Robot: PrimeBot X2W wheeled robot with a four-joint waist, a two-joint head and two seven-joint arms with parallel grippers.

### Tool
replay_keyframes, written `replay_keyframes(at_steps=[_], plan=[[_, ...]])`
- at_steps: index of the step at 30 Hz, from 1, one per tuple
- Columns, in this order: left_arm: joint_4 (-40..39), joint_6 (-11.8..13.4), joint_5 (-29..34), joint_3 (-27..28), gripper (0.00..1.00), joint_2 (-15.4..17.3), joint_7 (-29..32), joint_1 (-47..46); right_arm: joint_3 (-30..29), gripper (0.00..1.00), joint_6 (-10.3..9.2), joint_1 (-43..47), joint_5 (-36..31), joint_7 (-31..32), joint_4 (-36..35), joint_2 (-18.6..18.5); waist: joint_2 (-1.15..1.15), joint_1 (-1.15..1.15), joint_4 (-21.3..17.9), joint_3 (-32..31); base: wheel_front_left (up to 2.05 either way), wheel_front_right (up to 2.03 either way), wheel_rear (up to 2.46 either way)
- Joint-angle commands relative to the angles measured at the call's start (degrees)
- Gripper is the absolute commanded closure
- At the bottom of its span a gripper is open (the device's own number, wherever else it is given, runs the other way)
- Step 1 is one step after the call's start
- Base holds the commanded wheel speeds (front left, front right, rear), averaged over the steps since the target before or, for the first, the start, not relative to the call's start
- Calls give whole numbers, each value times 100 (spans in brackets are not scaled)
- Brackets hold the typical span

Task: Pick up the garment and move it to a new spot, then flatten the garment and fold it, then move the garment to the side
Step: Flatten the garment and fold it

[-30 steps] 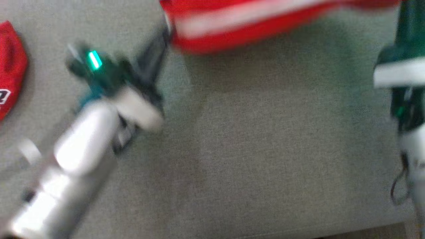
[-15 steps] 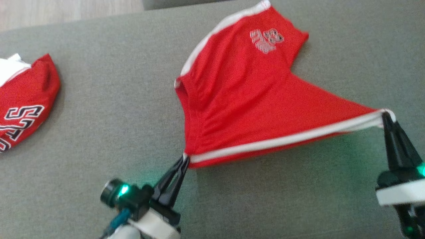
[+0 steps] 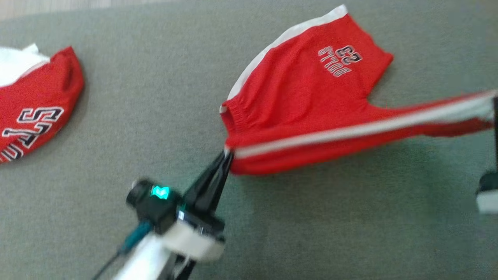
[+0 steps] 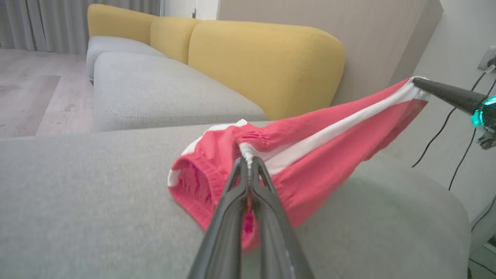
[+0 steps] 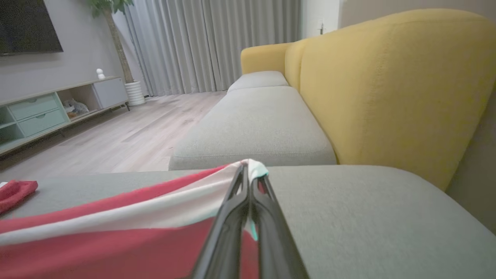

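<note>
The garment (image 3: 307, 97) is a pair of red shorts with a white side stripe and a number print, stretched over the grey cushion (image 3: 155, 97). My left gripper (image 3: 227, 154) is shut on its waistband corner, which also shows pinched in the left wrist view (image 4: 248, 159). My right gripper (image 3: 495, 102) at the right edge is shut on the far end of the white stripe, seen closely in the right wrist view (image 5: 248, 166). The stripe edge hangs taut between the two grippers above the cushion, while the printed leg rests on the fabric.
A second red garment with lettering (image 3: 31, 112) lies at the left of the cushion. A yellow sofa back (image 4: 267, 62) and further grey seats (image 5: 255, 128) stand beyond. Wooden floor (image 5: 116, 139) lies past the cushion's edge.
The head camera has shifted, so the whole picture moved. The garment's stripe edge now stretches longer and flatter between the two grippers, and the right gripper sits nearer the right edge.
</note>
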Motion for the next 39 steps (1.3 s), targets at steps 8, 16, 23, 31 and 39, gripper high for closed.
replay_keyframes(at_steps=[8,16,23,31,39], plan=[[329,-85,-171,236,100,-375,255,-1640,138,100,-4,-1776,-99,825,368,-661,0,0,578,981,0,0,0],[1023,-75,-308,325,100,-704,287,-2499,1169,100,-4,-3457,326,1370,1371,-1459,0,0,941,1430,0,0,0],[1426,-95,-446,246,100,-879,201,-2830,2070,99,-4,-4414,405,1417,2284,-1621,0,0,1126,1588,0,0,0],[1916,-95,-575,125,0,-990,85,-3045,2766,0,-4,-4945,581,1030,3094,-1623,0,0,1193,1619,0,0,0],[1737,524,-247,369,0,-1022,-29,-2554,2737,0,-4,-4602,1001,684,3528,-1785,0,0,1195,1332,0,0,0]])
